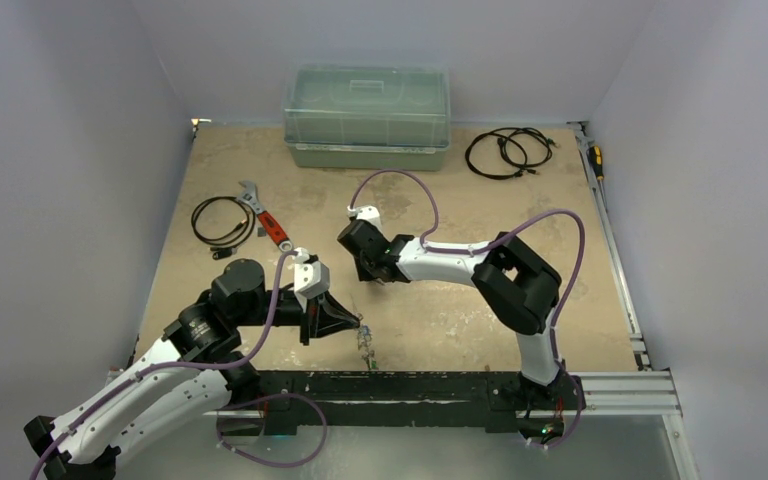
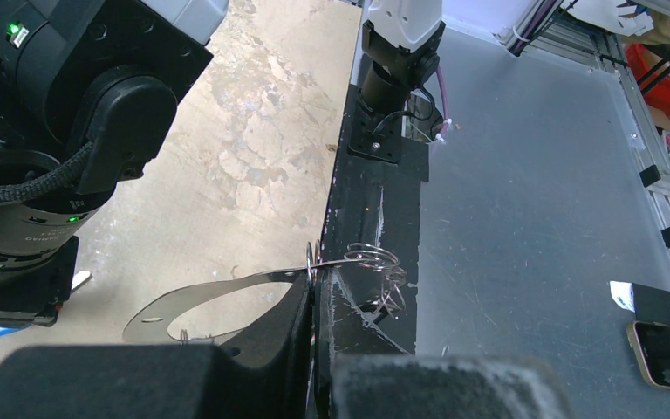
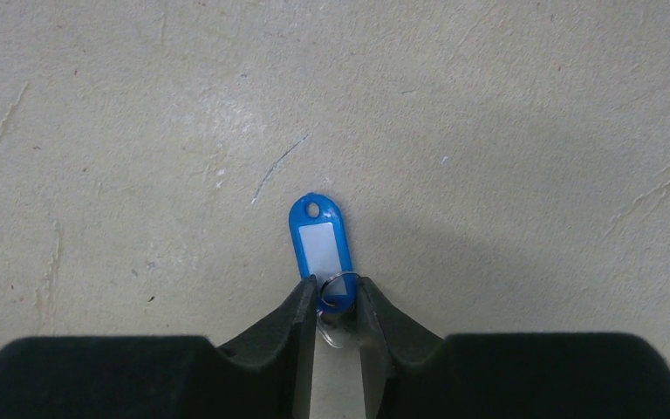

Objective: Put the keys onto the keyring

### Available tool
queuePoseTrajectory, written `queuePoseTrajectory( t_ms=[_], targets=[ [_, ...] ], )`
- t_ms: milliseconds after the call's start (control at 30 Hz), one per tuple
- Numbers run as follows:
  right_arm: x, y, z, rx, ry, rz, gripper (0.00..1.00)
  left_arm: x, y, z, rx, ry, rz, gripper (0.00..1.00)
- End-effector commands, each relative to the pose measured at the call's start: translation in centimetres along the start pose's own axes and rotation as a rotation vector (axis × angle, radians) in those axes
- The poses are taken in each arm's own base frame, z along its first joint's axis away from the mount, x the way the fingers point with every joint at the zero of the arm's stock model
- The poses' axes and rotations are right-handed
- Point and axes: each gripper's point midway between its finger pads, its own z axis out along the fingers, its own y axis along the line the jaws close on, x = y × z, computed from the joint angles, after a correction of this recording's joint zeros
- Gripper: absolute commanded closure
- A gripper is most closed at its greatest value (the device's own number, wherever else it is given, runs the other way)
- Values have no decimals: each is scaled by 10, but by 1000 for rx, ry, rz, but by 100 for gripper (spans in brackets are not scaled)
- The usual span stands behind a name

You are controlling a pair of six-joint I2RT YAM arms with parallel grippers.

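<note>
My left gripper is shut on the keyring, a thin flat silvery loop pinched at the fingertips. The loop curves off to the left, and small wire rings hang on its other side. It is held high over the table's near edge. My right gripper points down at the table, its jaws closed against the ring end of a key with a blue tag. The tag lies flat and sticks out past the fingertips. The key's silver head shows dimly between the fingers. In the top view this gripper sits mid-table.
A clear green-based lidded box stands at the back. Black cable coils lie at the back right and left, next to a red-handled wrench. A screwdriver lies on the right rail. The right arm's base stands to the right of the keyring.
</note>
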Motion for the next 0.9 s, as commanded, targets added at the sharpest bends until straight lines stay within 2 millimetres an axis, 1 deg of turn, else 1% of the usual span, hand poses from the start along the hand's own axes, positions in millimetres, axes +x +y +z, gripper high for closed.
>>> queuePoseTrajectory(
  t_ms=[0, 33, 167, 233, 333, 467, 567, 733, 867],
  targets=[
    [-14, 5, -3, -10, -30, 4, 76, -13, -4, 0, 21, -46, 45, 100],
    [-13, 5, -2, -13, -27, 3, 79, -13, -4, 0, 20, -46, 44, 100],
    [-11, 4, -2, -11, -23, -3, 99, -13, -4, -1, 19, -46, 45, 100],
    [-15, 2, -7, -9, -36, -6, 100, -13, -5, -1, 20, -48, 46, 100],
    [-26, 1, -16, -11, -68, -25, 100, -12, -4, 0, 19, -46, 45, 100],
    [-44, 1, -33, -38, -126, -68, 100, -13, -5, -1, 19, -50, 47, 100],
    [-53, -1, -46, -59, -171, -112, 100, -13, -5, -1, 21, -49, 48, 100],
    [-62, -9, -61, -61, -220, -177, 100, -14, -7, -2, 29, -55, 57, 100],
    [-62, -14, -71, -76, -247, -217, 100, -12, -7, -1, 38, -46, 56, 100]
  ],
)
